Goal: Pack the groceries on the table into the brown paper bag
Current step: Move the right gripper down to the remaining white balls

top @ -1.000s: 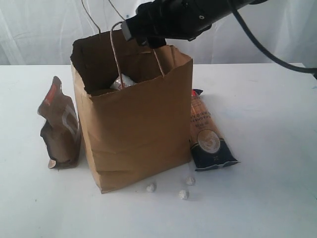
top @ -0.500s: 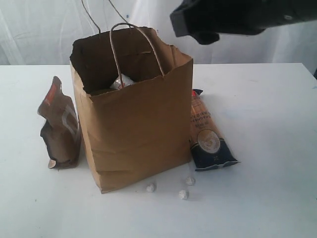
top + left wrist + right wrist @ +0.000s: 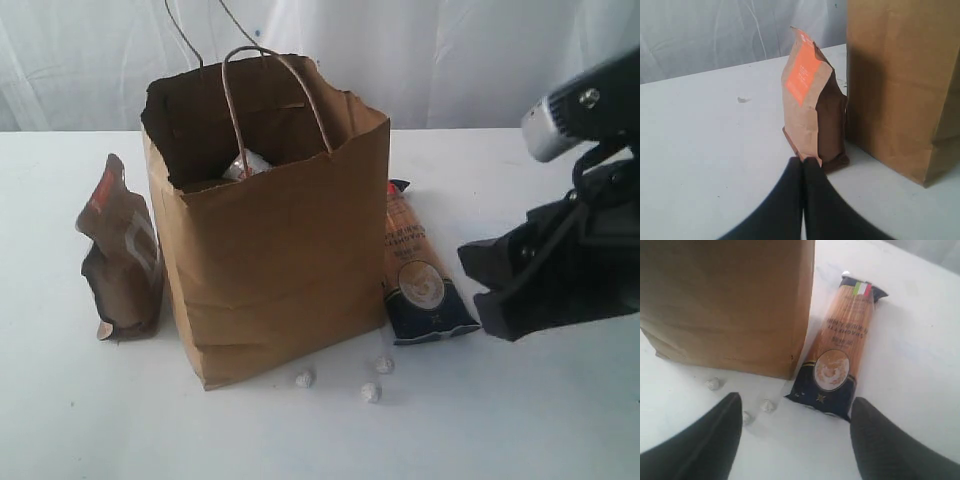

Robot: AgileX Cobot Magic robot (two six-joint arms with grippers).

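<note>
White tabletop [image 3: 300,440] bears the brown paper bag [image 3: 280,270], my right gripper [image 3: 480,288] open by the long orange-navy packet [image 3: 418,275], likely poised to grab it, my left gripper [image 3: 803,162] closed.

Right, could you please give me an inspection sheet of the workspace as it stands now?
Surface: white table, plain, no spills seen.
Job's things: brown paper bag upright and open, something white inside; dark-brown pouch standing on its left in the exterior view; long orange-navy packet lying flat along its right side.
Clutter: three small silvery balls on the table in front of the bag.
Grippers: left gripper shut, empty, pointing at the pouch; right gripper open, empty, above the packet's navy end.
Cables: thin dark lines above the bag's far rim; cable or handle, cannot tell.
Surroundings: white curtain behind the table.
</note>
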